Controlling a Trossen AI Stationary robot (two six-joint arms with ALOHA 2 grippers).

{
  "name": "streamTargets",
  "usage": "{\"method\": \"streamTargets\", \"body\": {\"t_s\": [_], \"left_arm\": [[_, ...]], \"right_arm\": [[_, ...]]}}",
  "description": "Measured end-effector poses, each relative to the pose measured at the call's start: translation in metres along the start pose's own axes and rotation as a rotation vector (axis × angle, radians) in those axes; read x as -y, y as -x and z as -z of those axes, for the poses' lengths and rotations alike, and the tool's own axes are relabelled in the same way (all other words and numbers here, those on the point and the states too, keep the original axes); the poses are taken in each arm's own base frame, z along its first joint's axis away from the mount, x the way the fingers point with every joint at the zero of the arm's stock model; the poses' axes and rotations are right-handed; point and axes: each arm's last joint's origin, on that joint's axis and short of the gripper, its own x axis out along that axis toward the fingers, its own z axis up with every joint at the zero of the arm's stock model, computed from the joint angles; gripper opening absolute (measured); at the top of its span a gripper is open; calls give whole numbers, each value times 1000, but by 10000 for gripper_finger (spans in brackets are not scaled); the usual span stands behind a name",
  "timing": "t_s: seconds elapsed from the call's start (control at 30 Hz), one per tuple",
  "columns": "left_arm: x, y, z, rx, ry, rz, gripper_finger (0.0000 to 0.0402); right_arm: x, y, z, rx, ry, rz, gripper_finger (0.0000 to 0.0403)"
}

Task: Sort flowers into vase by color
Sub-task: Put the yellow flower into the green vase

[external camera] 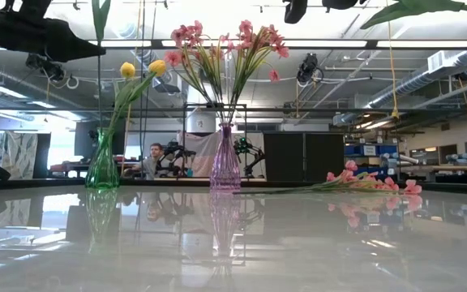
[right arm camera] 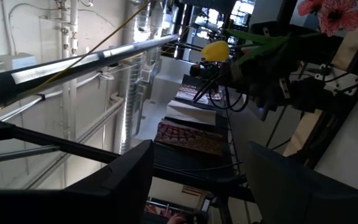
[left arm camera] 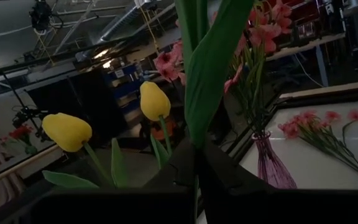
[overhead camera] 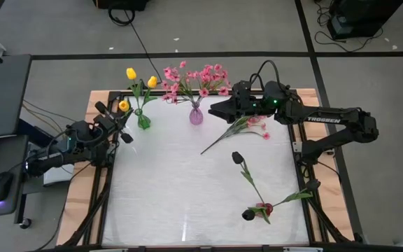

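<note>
Three vases: a green vase (overhead camera: 143, 120), a purple vase (overhead camera: 196, 115) and a red vase. Three yellow tulips (overhead camera: 131, 73), three dark tulips (overhead camera: 237, 157), one loose pink spray (overhead camera: 247, 126).

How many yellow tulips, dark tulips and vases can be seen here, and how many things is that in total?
Yellow tulips: 3
Dark tulips: 3
Vases: 3
Total: 9
</note>
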Motion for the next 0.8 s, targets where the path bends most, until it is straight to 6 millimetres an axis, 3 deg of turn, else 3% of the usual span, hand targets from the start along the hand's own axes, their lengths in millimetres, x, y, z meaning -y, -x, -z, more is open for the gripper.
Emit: {"method": "streamTargets", "body": {"t_s": [0.5, 0.8], "left_arm": [[-3, -1, 3, -31, -13, -42, 14], [-3, -1, 3, -31, -10, -51, 65]], "right_arm": [[0, 0, 0, 0, 0, 0, 254], [0, 0, 0, 0, 0, 0, 254]]}}
